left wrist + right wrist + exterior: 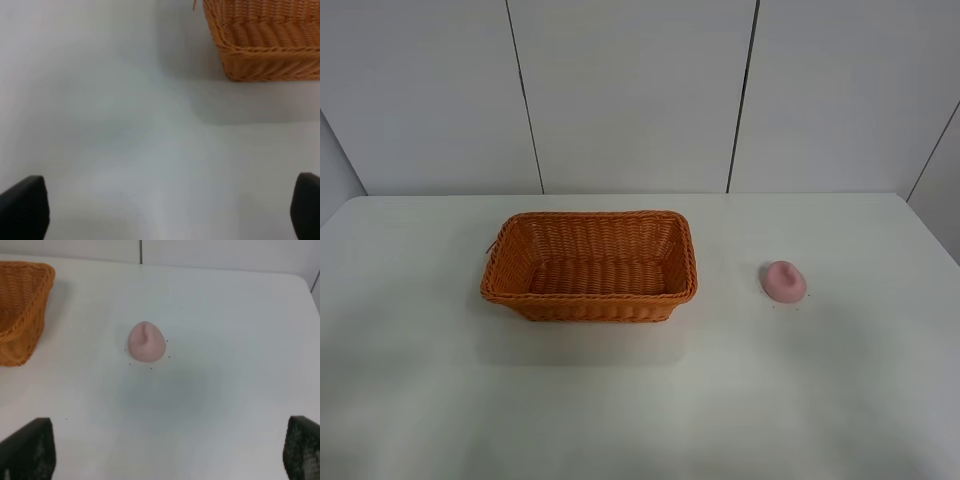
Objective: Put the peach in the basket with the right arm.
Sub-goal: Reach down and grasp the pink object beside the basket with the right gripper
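1. Orange-brown wicker, woven into a rectangular basket (pixel 592 214) with sloping sides and a braided rim, sits near the middle of the white table (pixel 640 400). It is empty and open-topped, so I take it to be set there to receive something from above.
2. The small matte pink peach (pixel 784 281) lies on the bare tabletop at about three o'clock from the basket in the high view. It is well apart from the basket and touches nothing else. That puts it on the right arm's side, which suits the job.
3. The black two-finger right gripper (pixel 165 450) shows only its fingertips, spread wide with nothing between them. The peach lies dead ahead of that gap, some way off, so the gripper looks lined up for an approach that has not yet begun.
4. The black left gripper (pixel 165 210) is likewise spread wide and empty, over bare table with one corner of the basket ahead of it. It seems parked out of the way, since the task does not call on it.
5. Neither arm shows in the high view.
6. Up close the peach is rounded, with a soft crease running towards a slightly pointed tip and a dull finish. A few tiny dark specks dot the table around it. Being so round, I would guess it rolls if nudged off-centre.
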Controlling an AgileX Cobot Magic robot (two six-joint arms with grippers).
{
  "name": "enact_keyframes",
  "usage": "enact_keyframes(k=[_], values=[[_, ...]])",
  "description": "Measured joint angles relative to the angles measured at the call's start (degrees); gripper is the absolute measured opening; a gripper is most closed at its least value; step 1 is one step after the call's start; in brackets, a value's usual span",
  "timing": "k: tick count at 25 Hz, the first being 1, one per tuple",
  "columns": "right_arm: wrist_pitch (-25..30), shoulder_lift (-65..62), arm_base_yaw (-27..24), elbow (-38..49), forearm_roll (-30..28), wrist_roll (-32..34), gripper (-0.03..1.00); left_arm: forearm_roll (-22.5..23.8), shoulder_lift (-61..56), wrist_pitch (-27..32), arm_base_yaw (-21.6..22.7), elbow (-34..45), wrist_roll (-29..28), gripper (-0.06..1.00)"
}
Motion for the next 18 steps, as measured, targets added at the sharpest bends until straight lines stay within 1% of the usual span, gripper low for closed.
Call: enact_keyframes(k=[9, 11, 14, 18], values=[[0.0, 0.0, 0.0, 0.0, 0.5, 0.0, 0.70, 0.0, 0.0, 0.0, 0.0, 0.0, 0.0, 0.99], [0.0, 1.7, 0.0, -0.5, 0.5, 0.0, 0.70, 0.0, 0.0, 0.0, 0.0, 0.0, 0.0, 0.99], [0.0, 10.0, 0.0, -2.6, 0.4, 0.0, 0.70, 0.0, 0.0, 0.0, 0.0, 0.0, 0.0, 0.99], [-0.2, 27.6, 0.0, -7.5, 0.4, 0.0, 0.70, 0.0, 0.0, 0.0, 0.0, 0.0, 0.0, 0.99]])
